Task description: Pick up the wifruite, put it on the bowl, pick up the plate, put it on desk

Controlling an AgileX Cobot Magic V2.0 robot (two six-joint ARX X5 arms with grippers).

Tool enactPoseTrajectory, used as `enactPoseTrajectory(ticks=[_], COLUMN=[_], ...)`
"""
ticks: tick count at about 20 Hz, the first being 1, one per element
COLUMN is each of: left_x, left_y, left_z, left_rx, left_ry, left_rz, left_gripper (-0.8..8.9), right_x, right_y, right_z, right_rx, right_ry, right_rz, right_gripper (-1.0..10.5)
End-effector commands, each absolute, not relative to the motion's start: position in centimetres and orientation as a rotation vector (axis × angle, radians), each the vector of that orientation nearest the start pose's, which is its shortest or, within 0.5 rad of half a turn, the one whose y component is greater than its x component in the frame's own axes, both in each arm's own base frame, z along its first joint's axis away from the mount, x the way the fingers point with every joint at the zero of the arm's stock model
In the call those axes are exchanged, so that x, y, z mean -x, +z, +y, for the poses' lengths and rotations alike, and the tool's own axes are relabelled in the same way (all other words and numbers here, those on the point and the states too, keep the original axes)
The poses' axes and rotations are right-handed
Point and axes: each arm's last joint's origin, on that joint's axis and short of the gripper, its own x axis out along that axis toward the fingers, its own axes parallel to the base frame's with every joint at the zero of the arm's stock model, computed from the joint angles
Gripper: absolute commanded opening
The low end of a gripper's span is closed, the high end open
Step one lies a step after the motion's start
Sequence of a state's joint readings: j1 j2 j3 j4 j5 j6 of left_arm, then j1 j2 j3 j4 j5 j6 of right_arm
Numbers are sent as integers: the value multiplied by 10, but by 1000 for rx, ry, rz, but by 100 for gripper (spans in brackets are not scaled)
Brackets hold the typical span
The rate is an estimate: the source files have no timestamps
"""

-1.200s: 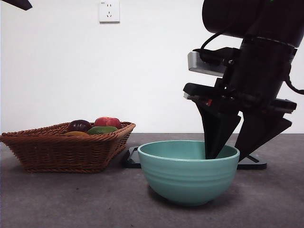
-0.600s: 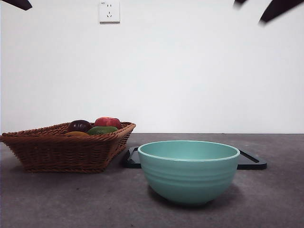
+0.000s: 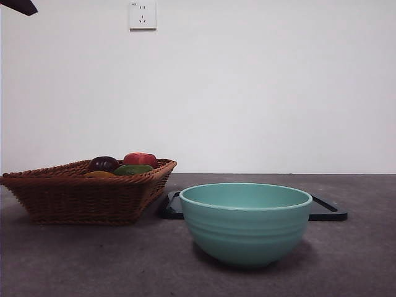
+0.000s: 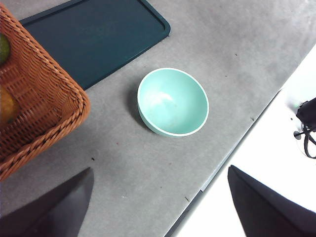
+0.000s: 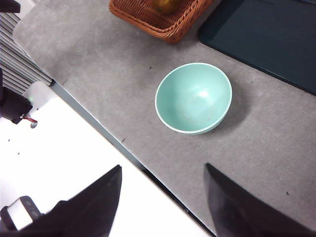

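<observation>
The teal bowl (image 3: 245, 224) stands empty on the grey desk (image 3: 93, 260); both wrist views look down into its bare inside (image 4: 173, 102) (image 5: 193, 98). Several fruits (image 3: 124, 164) lie in a wicker basket (image 3: 86, 195) to its left, and I cannot tell which is the wifruite. The plate must be the teal bowl. My left gripper (image 4: 161, 170) hangs open high above the desk edge, holding nothing. High on the other side, my right gripper (image 5: 163, 168) is open and empty too.
A dark flat tray (image 3: 328, 210) lies on the desk right behind the bowl, also seen as the tray (image 4: 94, 37) (image 5: 266, 37) next to the basket (image 4: 34, 113) (image 5: 158, 17). A black arm tip (image 3: 18, 6) shows at the top left corner.
One second ago an arm stood at the bowl's right rim with open jaws, one inside the bowl. It rose, and now it is out of the front view. The bowl stays put.
</observation>
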State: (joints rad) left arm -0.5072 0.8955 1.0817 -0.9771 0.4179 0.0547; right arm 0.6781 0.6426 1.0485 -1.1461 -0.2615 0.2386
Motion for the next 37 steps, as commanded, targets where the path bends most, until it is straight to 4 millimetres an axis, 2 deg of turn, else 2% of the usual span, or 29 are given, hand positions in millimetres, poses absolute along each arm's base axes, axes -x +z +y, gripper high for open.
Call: enactPoseTrajectory(ticks=[1,3,4,5,6,7,23,25,26,29,31,33,35,37], left_x=[-127,-127,-127,-127,-127,-127,-126,-124,-124,-119,-108,-99,-94,-93], left_y=[350,350,350,350,350,350,351,357,365,381,373,352,324,303], left_z=[-85,-85,-85,-85,-85,-85,-85,-74,-65,-39,-23,-11,-3,0], left_rx=[-89,-89,-90,-89,-90,-90,-97,-186,-177,-156,-171,-178,-172,-168], left_ry=[-908,-908,-908,-908,-908,-908,-912,-832,-751,-563,-384,-191,-36,26], left_rz=[783,782,782,781,781,781,768,654,549,120,-120,-248,-278,-258], left_gripper=[433,424,376,257,96,9,18,18,18,19,19,19,19,19], right_x=[-59,-59,-59,-59,-59,-59,-59,-59,-59,-59,-59,-59,-59,-59], right_y=[352,352,352,352,352,352,352,352,352,352,352,352,352,352], right_z=[58,58,58,58,58,58,58,58,58,58,58,58,58,58], right_rx=[-43,-43,-42,-41,-35,-32,-36,-36,-36,-36,-36,-36,-36,-36], right_ry=[812,812,812,812,815,817,816,815,815,815,815,816,815,816], right_rz=[838,837,837,836,833,832,832,832,832,832,832,832,832,832], right_gripper=[262,261,234,111,-7,10,10,10,10,10,10,10,10,10])
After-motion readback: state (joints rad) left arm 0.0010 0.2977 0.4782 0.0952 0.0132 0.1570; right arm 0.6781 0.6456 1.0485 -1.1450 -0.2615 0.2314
